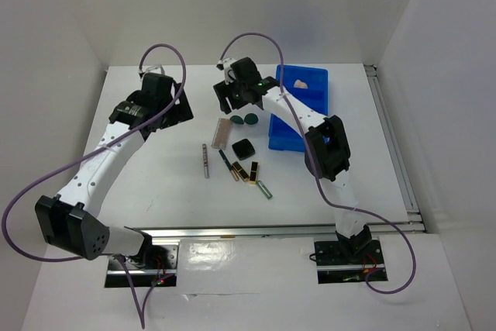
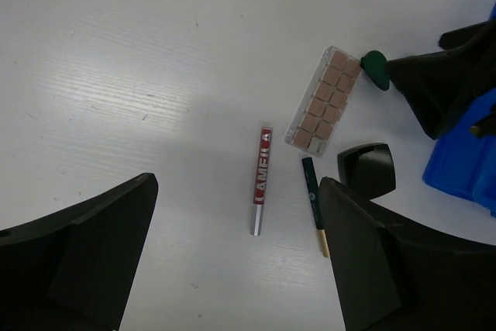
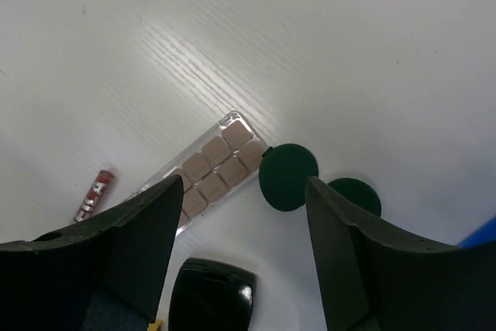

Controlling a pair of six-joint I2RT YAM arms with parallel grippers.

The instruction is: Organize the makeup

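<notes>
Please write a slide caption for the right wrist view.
Open right gripper above two dark green pads beside the tan palette.

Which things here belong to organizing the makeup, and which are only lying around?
Makeup: peach sponge, two green pads, tan palette, black compact, two pencils, two lipsticks, green tube.
Other: blue bin, purple cables.

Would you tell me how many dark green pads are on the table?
2. One green pad lies by the tan palette's corner; the other green pad sits beside it, nearer the blue bin.
</notes>
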